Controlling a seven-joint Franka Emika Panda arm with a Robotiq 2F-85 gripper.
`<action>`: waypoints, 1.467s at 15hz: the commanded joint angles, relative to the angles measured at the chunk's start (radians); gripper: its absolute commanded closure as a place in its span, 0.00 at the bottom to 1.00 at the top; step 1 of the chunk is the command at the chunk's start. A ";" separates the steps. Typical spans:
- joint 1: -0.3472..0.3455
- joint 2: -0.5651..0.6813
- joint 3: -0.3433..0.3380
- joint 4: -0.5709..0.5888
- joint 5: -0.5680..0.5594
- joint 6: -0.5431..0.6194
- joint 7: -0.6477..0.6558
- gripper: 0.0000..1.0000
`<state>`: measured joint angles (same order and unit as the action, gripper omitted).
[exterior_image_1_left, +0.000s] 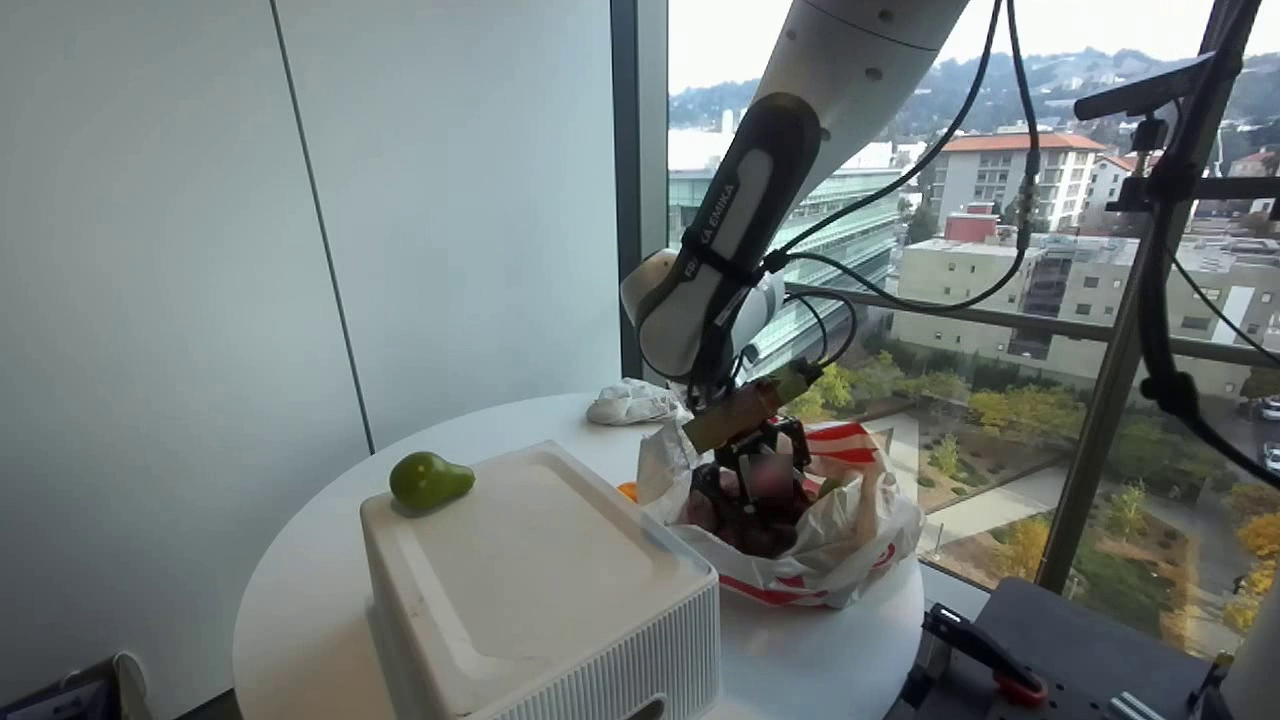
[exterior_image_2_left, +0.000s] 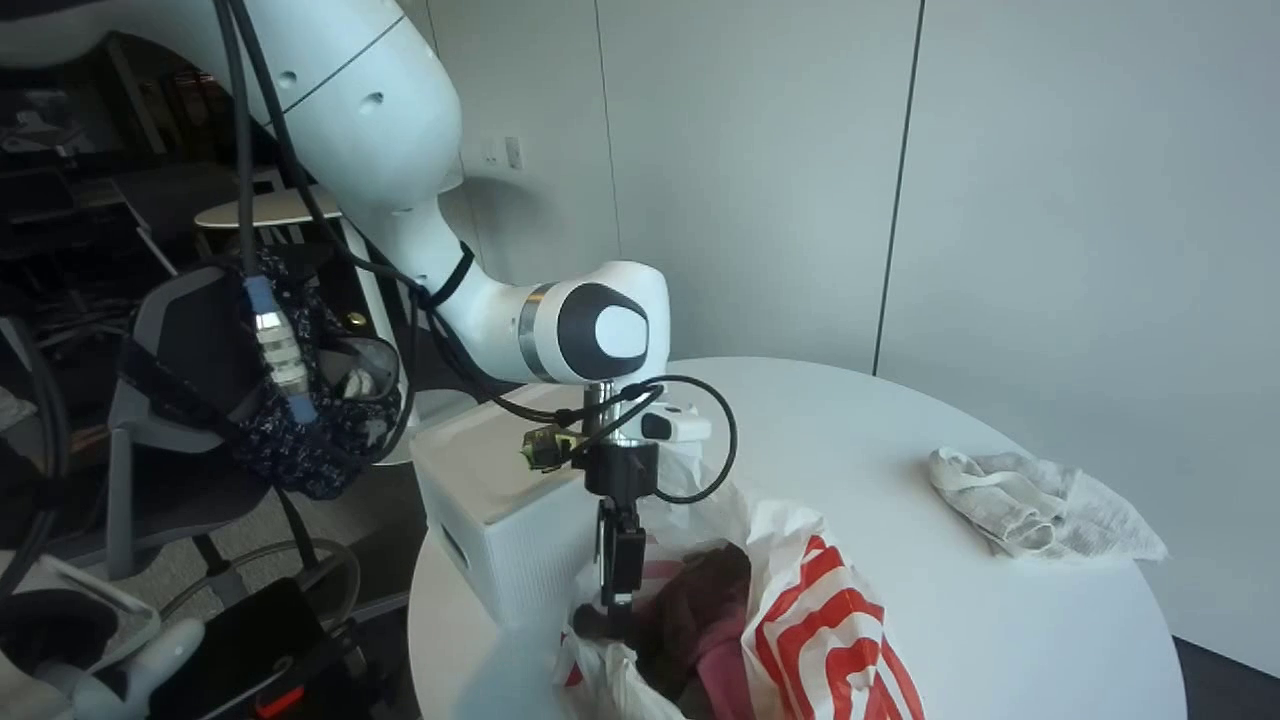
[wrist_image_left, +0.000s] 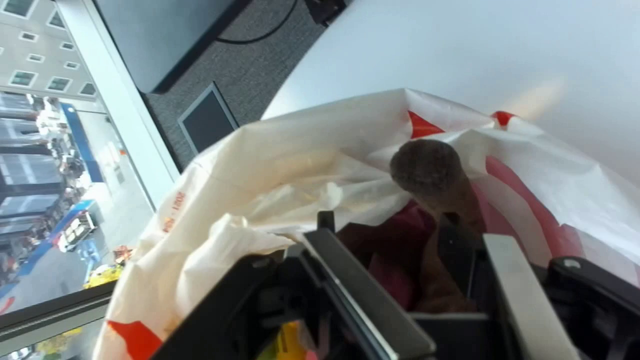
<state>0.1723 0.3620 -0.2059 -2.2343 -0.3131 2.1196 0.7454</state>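
- Wears a white shell (exterior_image_2_left: 380, 150) at ten o'clock in an exterior view, dotted with round recesses (exterior_image_2_left: 372, 103).
- Shows a dark panel (exterior_image_1_left: 735, 215) lettered "KA EMIKA" past a black strap (exterior_image_1_left: 722, 262).
- Trails black cables (exterior_image_2_left: 243, 170) with a blue-tipped silver connector (exterior_image_2_left: 281, 355) at nine o'clock in an exterior view.
- Finishes in a black, jointed end effector (wrist_image_left: 389, 230) with grey-faced fingers (wrist_image_left: 527, 300).

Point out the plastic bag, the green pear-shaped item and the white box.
Plastic bag (exterior_image_2_left: 830, 640), in an exterior view: its striped outer side.
Green pear-shaped item (exterior_image_1_left: 430, 482), in an exterior view: middle of its body.
White box (exterior_image_1_left: 545, 575), in an exterior view: its top face.
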 joint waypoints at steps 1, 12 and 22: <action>0.026 -0.180 0.049 -0.046 -0.079 -0.241 0.064 0.12; 0.024 -0.260 0.320 0.085 0.033 0.089 -0.059 0.00; 0.049 -0.027 0.368 0.326 0.344 0.441 -0.200 0.00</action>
<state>0.2041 0.2465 0.1651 -2.0072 -0.0318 2.5403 0.5732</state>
